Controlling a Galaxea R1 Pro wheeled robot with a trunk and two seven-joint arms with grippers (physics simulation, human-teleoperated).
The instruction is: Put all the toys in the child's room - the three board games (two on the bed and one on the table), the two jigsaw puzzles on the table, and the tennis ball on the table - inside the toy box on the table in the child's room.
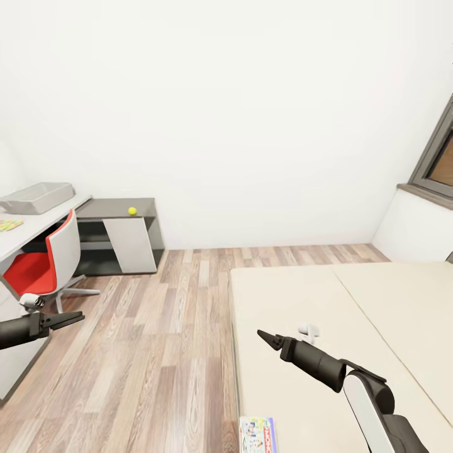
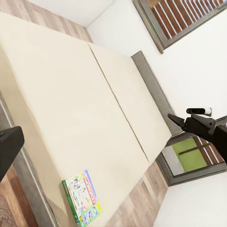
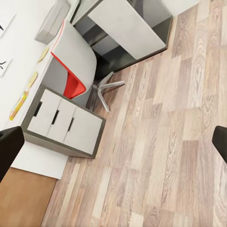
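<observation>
While a board game (image 1: 257, 434) lies flat at the bed's (image 1: 302, 302) near edge, tennis ball (image 1: 132, 211) and toy box (image 1: 36, 197) sit on the surface (image 1: 25, 236) across the room. Left pincer (image 1: 72, 318) & right pincer (image 1: 267, 338) both look open, empty; robot seems at the fetch step, so next likely needs the right pincer lowered over the game.

small round tennis ball (image 1: 132, 211): yellow-green
rectangular sloping toy box (image 1: 36, 197): light grey
swivel chair (image 1: 47, 259): red seat, pale grey shell
flat cardboard board game (image 2: 82, 197): white, busy colourful print, green edges
plank floor (image 1: 151, 340): brown-grey wood grain
wide mattress (image 1: 327, 302): cream
</observation>
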